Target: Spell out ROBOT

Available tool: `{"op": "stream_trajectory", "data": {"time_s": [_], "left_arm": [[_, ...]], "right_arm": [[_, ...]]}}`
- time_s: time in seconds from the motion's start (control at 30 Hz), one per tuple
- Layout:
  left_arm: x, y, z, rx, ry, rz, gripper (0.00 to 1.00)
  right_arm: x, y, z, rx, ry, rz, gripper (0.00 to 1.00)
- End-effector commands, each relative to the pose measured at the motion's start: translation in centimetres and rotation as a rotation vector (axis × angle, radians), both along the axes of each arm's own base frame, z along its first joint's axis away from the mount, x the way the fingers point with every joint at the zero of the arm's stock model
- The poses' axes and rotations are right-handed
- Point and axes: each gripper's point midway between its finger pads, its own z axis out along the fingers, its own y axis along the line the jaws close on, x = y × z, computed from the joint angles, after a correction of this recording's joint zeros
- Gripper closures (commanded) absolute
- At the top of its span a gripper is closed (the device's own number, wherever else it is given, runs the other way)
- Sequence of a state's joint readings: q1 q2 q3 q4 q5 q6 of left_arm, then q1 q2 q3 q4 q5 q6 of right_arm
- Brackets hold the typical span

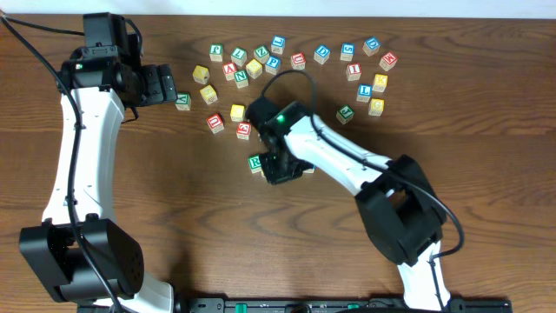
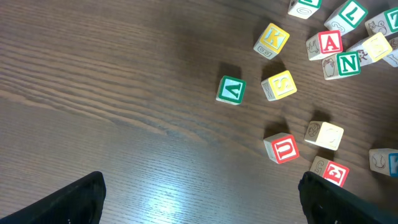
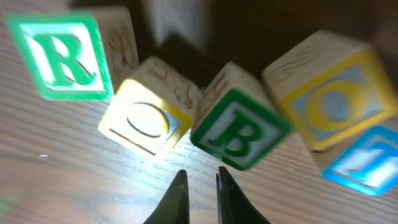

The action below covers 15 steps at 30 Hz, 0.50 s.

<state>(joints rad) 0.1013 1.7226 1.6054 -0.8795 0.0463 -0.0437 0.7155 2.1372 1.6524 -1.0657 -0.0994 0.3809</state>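
Observation:
In the right wrist view five letter blocks lie in a rough, uneven row: green R [image 3: 62,57], yellow O [image 3: 146,121], green B [image 3: 239,130], a second yellow O [image 3: 336,99] and blue T [image 3: 364,165]. The B and the second O are tilted. My right gripper [image 3: 202,186] is shut and empty, just in front of the gap between the first O and the B. In the overhead view it [image 1: 280,165] covers most of the row; only the green R [image 1: 255,162] and part of the blue T show. My left gripper [image 1: 161,84] is open and empty at the far left, wide open above bare wood in its wrist view [image 2: 199,199].
Loose blocks are scattered along the back of the table [image 1: 252,61] and at the back right [image 1: 365,74]. A green V [image 2: 231,90], yellow S [image 2: 278,84], yellow K [image 2: 272,40] and red U [image 2: 282,149] lie ahead of the left gripper.

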Motion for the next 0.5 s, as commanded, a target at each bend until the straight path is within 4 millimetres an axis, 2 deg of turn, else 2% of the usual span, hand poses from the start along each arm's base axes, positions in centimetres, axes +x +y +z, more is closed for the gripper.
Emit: {"op": "stream_trajectory", "data": {"time_s": [0.0, 0.2, 0.33, 0.47], "left_arm": [[0.2, 0.3, 0.6, 0.019, -0.014, -0.005, 0.02], [0.2, 0.3, 0.6, 0.019, -0.014, -0.005, 0.02], [0.2, 0.3, 0.6, 0.019, -0.013, -0.005, 0.02], [0.2, 0.3, 0.6, 0.019, -0.013, -0.005, 0.03]], "right_arm": [[2.7, -0.3, 4.3, 0.093, -0.088, -0.059, 0.87], [6.2, -0.7, 3.6, 0.149, -0.151, -0.173, 0.9], [7.1, 0.2, 2.4, 0.168, -0.165, -0.207, 0.93], [7.1, 0.4, 0.7, 0.154, -0.139, -0.252, 0.96]]}}
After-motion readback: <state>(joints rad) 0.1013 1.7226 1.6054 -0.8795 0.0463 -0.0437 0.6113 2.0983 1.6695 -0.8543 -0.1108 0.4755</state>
